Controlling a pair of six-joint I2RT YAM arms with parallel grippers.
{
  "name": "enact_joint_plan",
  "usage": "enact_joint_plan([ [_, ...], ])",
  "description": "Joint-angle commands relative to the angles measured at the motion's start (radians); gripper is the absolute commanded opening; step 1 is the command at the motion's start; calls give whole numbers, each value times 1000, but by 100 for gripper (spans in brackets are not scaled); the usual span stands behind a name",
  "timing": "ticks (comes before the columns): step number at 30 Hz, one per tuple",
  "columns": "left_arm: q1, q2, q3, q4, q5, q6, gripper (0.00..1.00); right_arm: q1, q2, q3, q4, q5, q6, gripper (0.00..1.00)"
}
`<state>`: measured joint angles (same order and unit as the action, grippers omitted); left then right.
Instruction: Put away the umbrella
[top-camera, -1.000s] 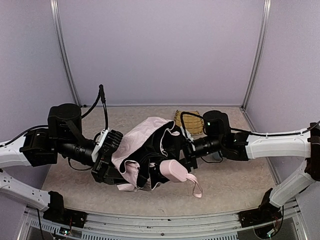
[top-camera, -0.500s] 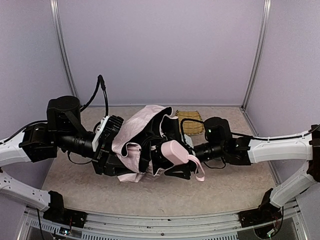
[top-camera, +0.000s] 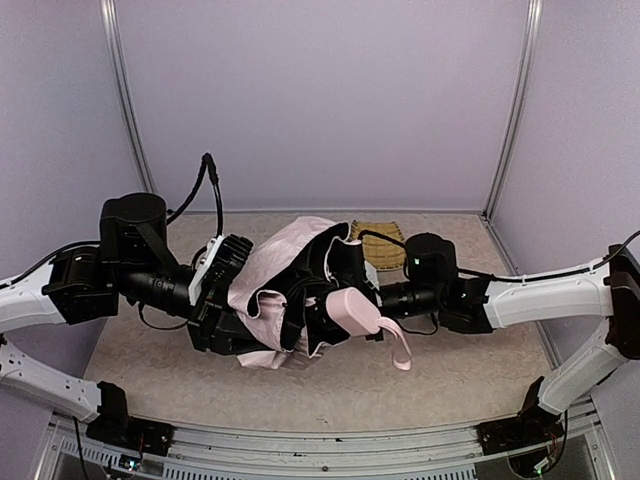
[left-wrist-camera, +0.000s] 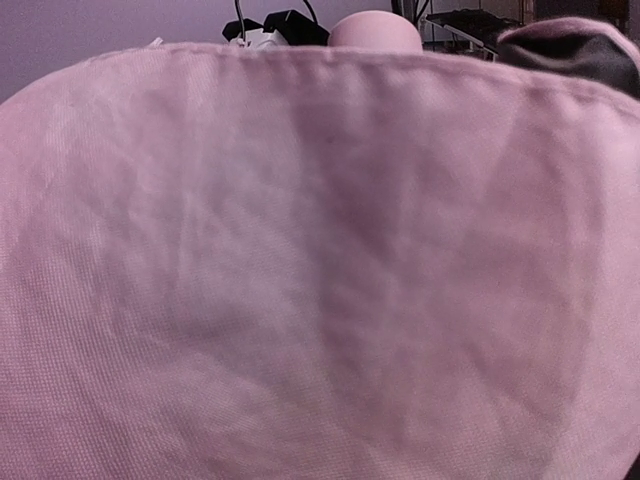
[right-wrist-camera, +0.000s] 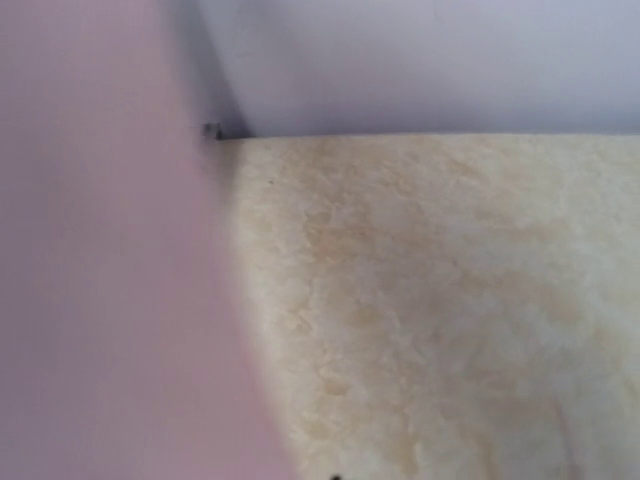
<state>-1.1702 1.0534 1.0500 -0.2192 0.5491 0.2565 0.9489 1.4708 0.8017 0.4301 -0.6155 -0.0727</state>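
Pink fabric fills my left wrist view: the umbrella (top-camera: 285, 275) hangs bunched midway between the worktop's (top-camera: 470, 370) left and right edges, an arm at each end, I judge for collapsing it. The left pincer (top-camera: 232, 312) is buried in cloth, most likely holding it, though how far open I cannot tell; the right pincer is buried too, so I cannot tell its grip.

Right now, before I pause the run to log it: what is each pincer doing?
Left pincer: buried in pink fabric of the umbrella; most likely holding it, though how far open cannot be told.
Right pincer: hidden behind the pink handle; open or closed cannot be told.
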Motion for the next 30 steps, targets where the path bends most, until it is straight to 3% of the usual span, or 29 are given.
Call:
enact_joint_plan([
  [1, 7, -35, 7, 33, 16, -3, 0, -5, -10, 65, -99, 84, -45, 0],
  [8, 1, 84, -115, -81, -77, 74, 0, -70, -137, 296, -366, 398, -205, 0],
  [14, 41, 259, -178, -31, -275, 24, 0, -56, -195, 467, -436, 398, -278, 0],
  [21, 212, 391, -168, 141, -423, -170, 0, 108, -312, 322, -353, 405, -313, 0],
  [30, 441, 424, -150, 318, -390, -293, 0, 243, -421, 12, -217, 459, -244, 0],
])
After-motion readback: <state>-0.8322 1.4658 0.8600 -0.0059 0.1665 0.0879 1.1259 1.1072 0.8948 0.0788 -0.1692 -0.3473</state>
